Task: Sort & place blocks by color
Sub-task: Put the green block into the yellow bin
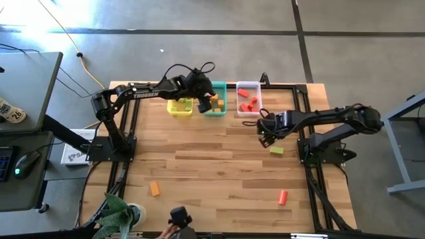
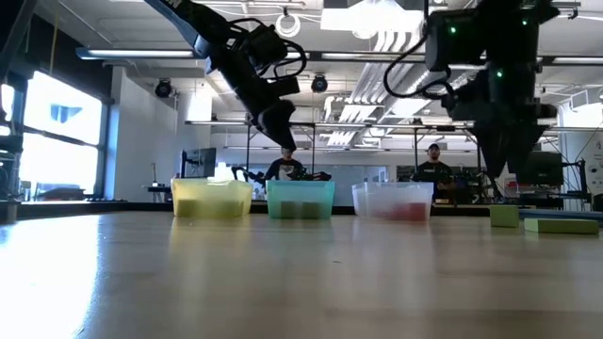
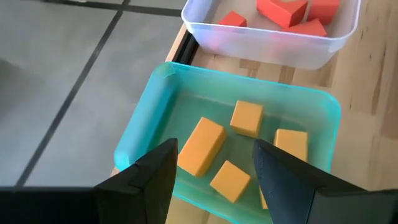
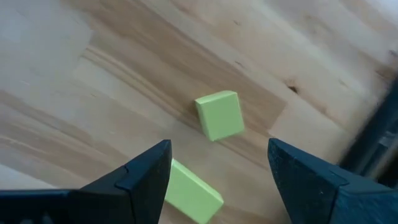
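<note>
The right gripper (image 4: 214, 171), jaws wide and empty, hovers over two green blocks (image 4: 219, 115), the nearer lying toward its five o'clock.

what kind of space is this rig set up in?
Looks like an open robotics lab or workshop, not a home. The wooden table stands on bare concrete floor; the low view shows exposed ceiling ducts and lights, and people at workstations behind the bins.
</note>
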`<state>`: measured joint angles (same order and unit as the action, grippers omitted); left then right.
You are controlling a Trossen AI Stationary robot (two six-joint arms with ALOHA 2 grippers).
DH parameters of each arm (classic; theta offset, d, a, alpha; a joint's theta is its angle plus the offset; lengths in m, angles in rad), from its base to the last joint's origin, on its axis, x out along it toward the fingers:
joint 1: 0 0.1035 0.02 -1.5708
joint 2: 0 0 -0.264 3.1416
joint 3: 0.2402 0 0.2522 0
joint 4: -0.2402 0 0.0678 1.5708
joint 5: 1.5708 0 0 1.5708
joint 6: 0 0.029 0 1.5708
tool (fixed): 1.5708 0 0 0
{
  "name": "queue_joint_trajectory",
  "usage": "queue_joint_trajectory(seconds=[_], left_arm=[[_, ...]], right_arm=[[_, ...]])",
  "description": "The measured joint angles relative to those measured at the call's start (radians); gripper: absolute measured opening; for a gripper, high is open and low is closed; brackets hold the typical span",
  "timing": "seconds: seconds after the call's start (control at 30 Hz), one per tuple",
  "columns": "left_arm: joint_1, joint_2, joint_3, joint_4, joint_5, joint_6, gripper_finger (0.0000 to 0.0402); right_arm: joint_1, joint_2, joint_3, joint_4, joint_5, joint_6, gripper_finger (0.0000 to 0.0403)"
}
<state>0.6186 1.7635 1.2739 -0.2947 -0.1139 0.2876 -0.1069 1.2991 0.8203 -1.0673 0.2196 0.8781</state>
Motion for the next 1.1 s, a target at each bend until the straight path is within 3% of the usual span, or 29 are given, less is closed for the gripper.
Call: queue_joint_trajectory(seconds=[0.5, 0.7, 0.83, 1.0, 1.1], left_arm=[[-0.039, -0.018, 0.000, 0.005, -0.003, -0.050, 0.0197], [-0.054, -0.018, 0.000, 0.005, -0.002, -0.053, 0.0197], [-0.060, -0.018, 0.000, 0.005, -0.002, -0.052, 0.0197], [-0.060, -0.018, 0.000, 0.005, -0.002, -0.052, 0.0197], [-0.060, -0.018, 0.000, 0.005, -0.002, -0.050, 0.0197]], right_arm=[[-0.137, -0.010, -0.192, 0.258, -0.014, -0.199, 0.0254], [-0.190, -0.010, -0.250, 0.337, -0.085, -0.227, 0.0250], [-0.209, -0.010, -0.256, 0.350, -0.092, -0.225, 0.0210], [-0.230, -0.011, -0.255, 0.375, -0.130, -0.229, 0.0116], [-0.236, -0.011, -0.253, 0.380, -0.150, -0.212, 0.0104]])
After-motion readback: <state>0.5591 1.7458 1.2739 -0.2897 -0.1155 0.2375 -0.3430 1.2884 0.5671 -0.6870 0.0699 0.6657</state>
